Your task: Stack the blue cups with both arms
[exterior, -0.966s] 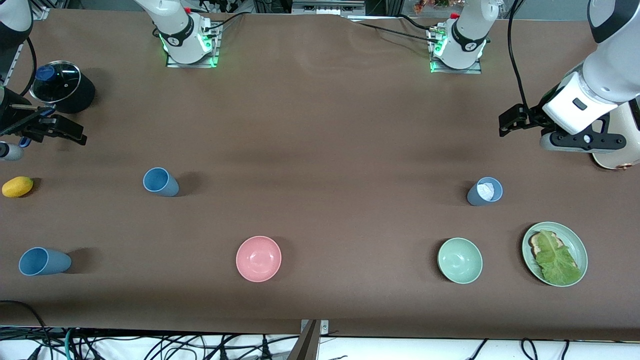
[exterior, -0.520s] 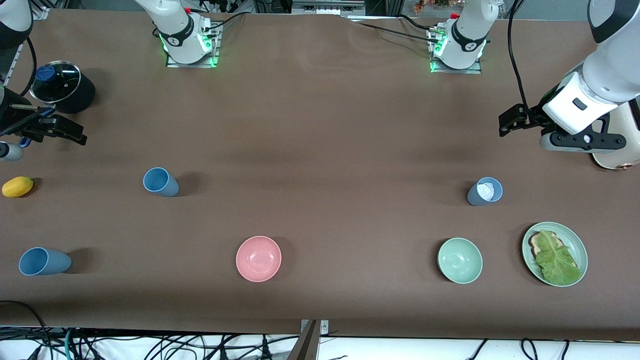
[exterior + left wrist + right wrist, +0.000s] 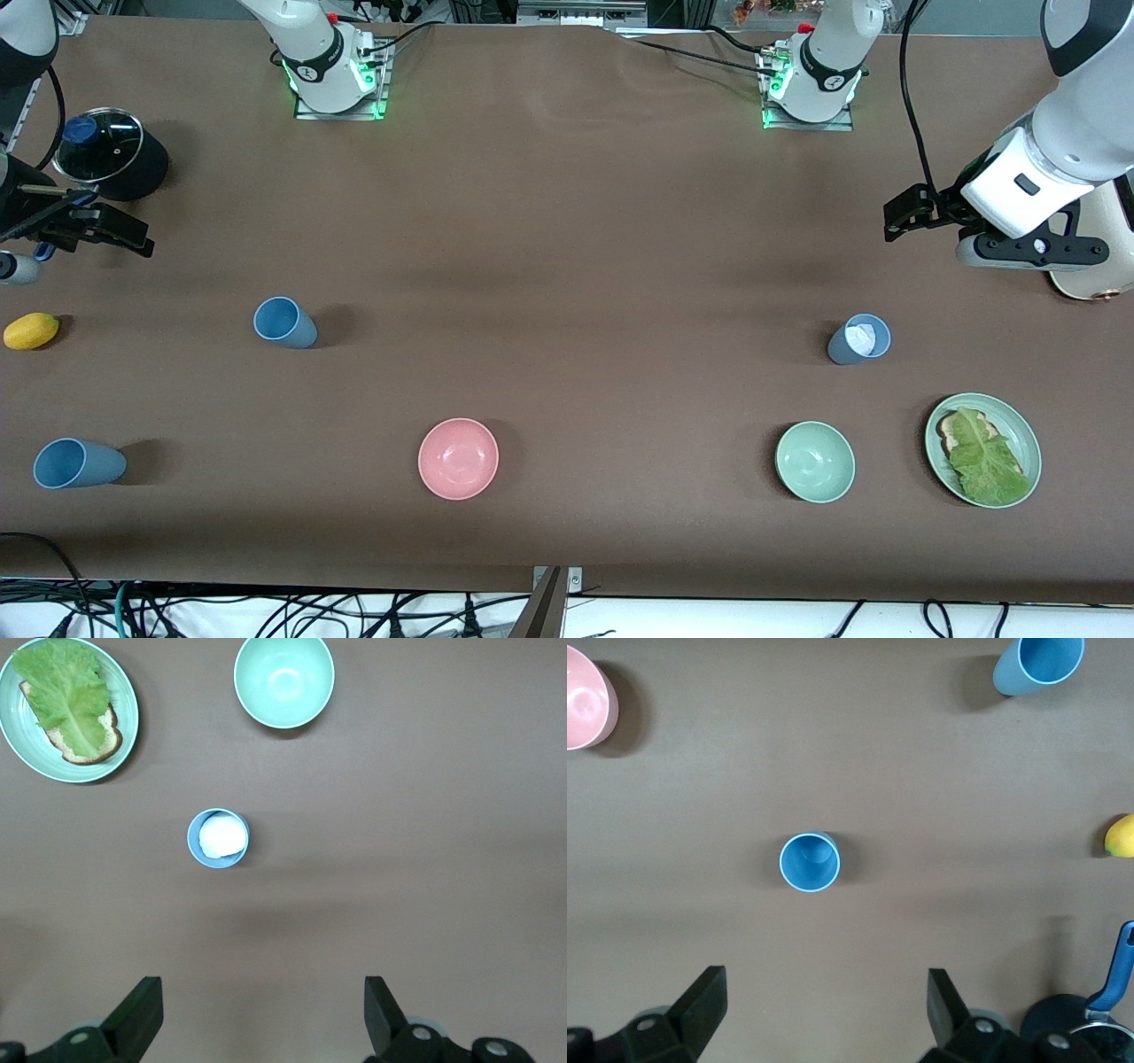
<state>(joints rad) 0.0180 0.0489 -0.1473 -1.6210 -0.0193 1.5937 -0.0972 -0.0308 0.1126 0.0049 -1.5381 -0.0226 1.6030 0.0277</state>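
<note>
Both arms up over table ends, nothing held.
Pink bowl as landmark: left gripper jaws apart over left arm's end; right gripper jaws apart over right arm's end. Three blue cups upright: stuffed cup toward left arm's end, mid cup and edge cup toward right arm's end.

No motion on my feed

There is no shift I can pick out at the right arm's end of the table: my right gripper, jaws spread wide and empty, has stayed still there, hanging near the lidded black pot.
</note>
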